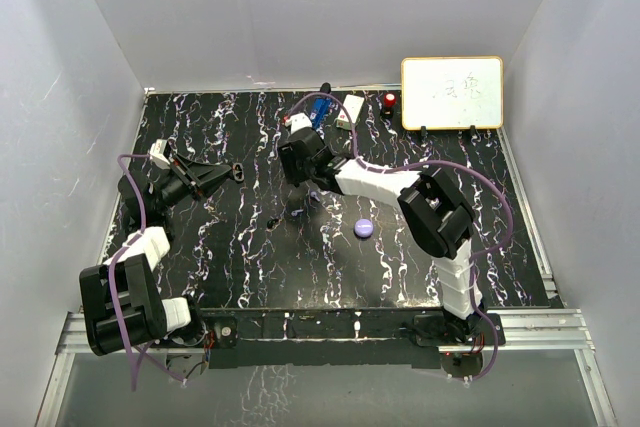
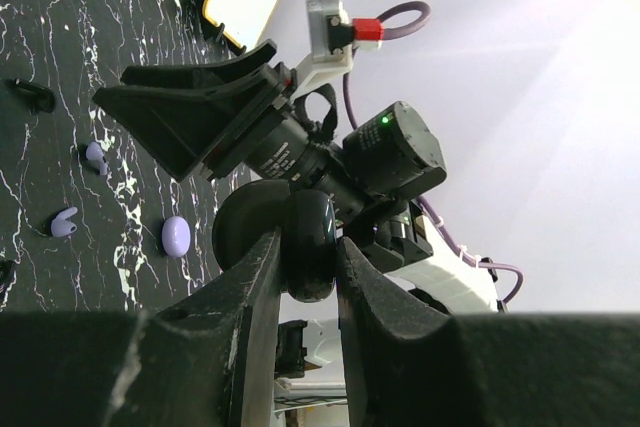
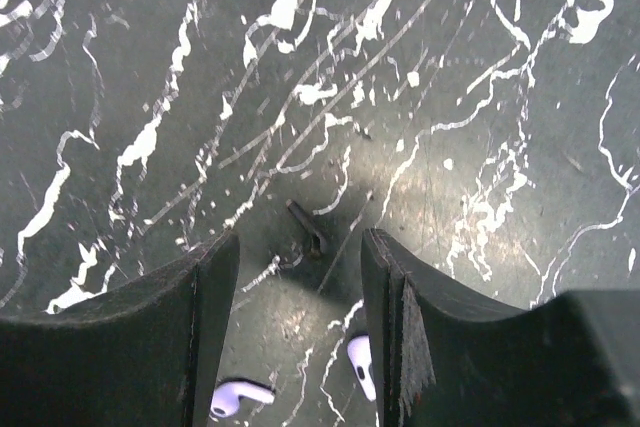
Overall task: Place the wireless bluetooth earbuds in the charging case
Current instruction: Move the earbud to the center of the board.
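**Lining up on an earbud**

My right gripper hangs half open and empty above the table. Two lavender earbuds lie at the bottom of its view. My next move, I judge, is to centre over the black earbud between my fingers, drop and pinch gently. My left gripper is clenched on the open black charging case.

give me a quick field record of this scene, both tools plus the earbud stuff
left tool: shut on the open black charging case
right tool: open, holding nothing, pointed down at the table
lavender earbuds: two, loose on the table just below the right tool's gap
lavender puck: on the table beside the right arm, untouched
earbuds in a case: none seen
whiteboard: propped at the far right corner
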`<state>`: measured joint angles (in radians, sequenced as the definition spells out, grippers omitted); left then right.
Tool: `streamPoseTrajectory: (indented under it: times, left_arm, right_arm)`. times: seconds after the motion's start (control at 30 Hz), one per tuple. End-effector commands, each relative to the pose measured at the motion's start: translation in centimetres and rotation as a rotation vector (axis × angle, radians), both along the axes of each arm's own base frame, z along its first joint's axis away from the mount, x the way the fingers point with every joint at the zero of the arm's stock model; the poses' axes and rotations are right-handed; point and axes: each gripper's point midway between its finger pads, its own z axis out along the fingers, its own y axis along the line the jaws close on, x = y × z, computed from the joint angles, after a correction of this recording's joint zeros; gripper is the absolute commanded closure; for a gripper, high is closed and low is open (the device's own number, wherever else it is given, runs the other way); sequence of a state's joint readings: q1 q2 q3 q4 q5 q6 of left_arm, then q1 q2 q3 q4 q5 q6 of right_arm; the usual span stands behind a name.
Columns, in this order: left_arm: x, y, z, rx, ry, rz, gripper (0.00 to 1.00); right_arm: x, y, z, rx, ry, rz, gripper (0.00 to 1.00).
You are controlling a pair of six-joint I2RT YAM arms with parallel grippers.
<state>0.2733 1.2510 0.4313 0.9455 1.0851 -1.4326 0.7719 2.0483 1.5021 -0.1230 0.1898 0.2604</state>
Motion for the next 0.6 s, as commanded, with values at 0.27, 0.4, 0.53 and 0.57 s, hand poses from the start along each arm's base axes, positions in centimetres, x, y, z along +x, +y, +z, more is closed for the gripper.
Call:
streamPoseTrajectory:
  times: [0.27,0.4,0.53,0.57]
  left_arm:
    - [-0.2,0.1,0.9,0.011,-0.039,-0.005,1.00]
    - [-0.2,0.1,0.8,0.012,-0.039,-0.005,1.00]
    - [-0.1,0.2,0.8,0.014,-0.039,0.000,1.00]
    - [-0.1,0.2,0.8,0.015,-0.039,0.002,1.00]
  right_arm:
    - [-0.5,-0.6,1.4,0.051,-0.022,0.009,0.51]
    - [-1.4,-0.5,1.1,0.069,0.007,0.034,0.52]
    - [-3.5,0.3,1.7,0.115,0.039,0.094,0.52]
    - [-4.1,0.6,1.8,0.118,0.039,0.109,0.52]
